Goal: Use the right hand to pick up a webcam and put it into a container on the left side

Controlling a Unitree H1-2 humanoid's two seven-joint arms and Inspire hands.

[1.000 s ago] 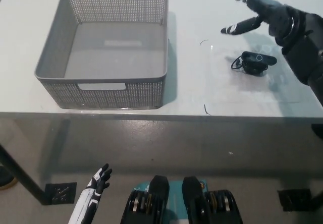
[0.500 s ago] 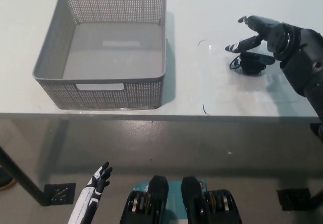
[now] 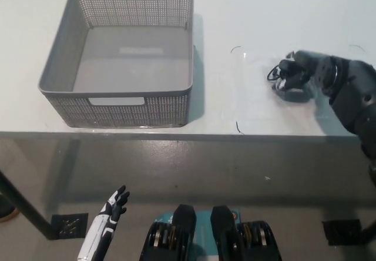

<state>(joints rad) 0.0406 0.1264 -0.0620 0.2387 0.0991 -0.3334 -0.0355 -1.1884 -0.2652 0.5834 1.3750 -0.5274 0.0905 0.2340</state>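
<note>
Now, at the lower left, the white left hand (image 3: 111,209) rests below the table edge, fingers apart and holding nothing. The grey basket (image 3: 59,67) stands empty on the table's left part. Far to the right, the black right hand (image 3: 302,70) has come down since a moment ago and curls around the webcam (image 3: 281,74), which seems still on the table (image 3: 235,14); lifting comes next.
</note>
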